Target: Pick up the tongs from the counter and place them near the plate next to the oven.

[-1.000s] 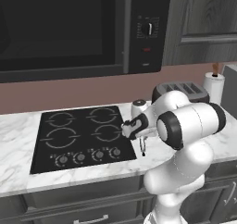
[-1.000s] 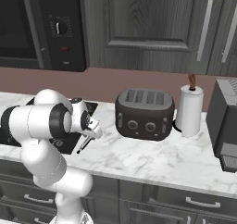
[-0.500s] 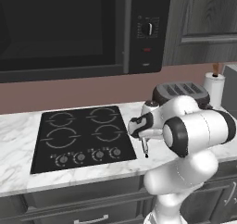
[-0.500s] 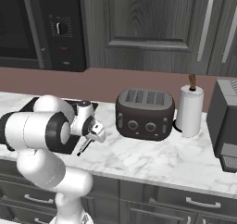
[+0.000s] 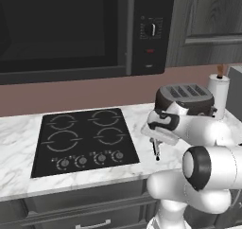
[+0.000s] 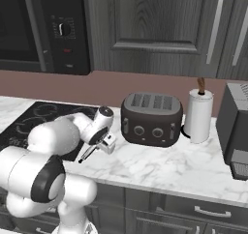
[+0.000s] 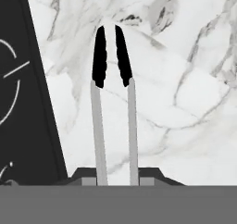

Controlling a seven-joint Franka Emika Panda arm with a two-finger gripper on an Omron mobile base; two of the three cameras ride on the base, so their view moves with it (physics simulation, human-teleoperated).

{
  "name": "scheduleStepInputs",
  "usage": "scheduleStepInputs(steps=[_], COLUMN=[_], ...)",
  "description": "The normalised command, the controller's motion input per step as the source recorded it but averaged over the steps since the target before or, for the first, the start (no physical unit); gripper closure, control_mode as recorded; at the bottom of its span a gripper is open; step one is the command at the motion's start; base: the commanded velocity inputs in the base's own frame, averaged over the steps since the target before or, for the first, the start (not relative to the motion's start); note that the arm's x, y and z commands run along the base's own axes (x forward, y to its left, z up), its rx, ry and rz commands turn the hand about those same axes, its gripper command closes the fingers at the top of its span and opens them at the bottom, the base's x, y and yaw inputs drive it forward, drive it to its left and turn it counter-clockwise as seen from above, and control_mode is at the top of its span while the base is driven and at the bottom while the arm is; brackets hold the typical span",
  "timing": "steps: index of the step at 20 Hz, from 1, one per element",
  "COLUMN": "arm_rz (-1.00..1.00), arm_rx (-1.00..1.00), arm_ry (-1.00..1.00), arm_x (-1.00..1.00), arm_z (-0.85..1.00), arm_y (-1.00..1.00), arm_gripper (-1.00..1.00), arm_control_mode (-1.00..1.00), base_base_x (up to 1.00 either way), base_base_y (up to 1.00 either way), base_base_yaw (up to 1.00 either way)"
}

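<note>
Left base view: the gripper (image 5: 156, 145) sits low over the counter (image 5: 19, 143), just right of the black cooktop (image 5: 85, 140).
Tongs (image 5: 156, 152): slim, dark end pointing down toward the front edge.
Behind: toaster (image 5: 185, 99), paper towel roll (image 5: 218, 92).

Right base view: tongs (image 6: 87, 154) slant down-left from the gripper (image 6: 99, 143), beside the cooktop (image 6: 38, 124).
Right of it: toaster (image 6: 151, 118), well apart.

Hand view: tongs (image 7: 113, 107) run straight away, two silver arms, dark tips nearly meeting over marble counter (image 7: 185, 79).
Claw: clenched on the tongs' near end.
</note>
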Motion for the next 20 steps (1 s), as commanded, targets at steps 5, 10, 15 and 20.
scheduleStepInputs(steps=[5, 10, 15, 20], arm_rz=[0.0, 0.0, -0.02, -0.11], arm_rx=[-0.04, -0.03, -0.05, -0.06], arm_ry=[0.05, 0.17, 0.02, 0.0], arm_x=[-0.19, -0.23, -0.35, -0.36], arm_z=[0.57, 0.53, 0.39, 0.21], arm_y=[0.08, 0.03, 0.0, 0.01], arm_gripper=[1.0, 1.0, 1.0, 1.0], arm_control_mode=[-1.0, -1.0, -1.0, -1.0], base_base_x=[0.0, 0.0, 0.0, 0.0], base_base_y=[0.0, 0.0, 0.0, 0.0], base_base_yaw=[0.0, 0.0, 0.0, 0.0])
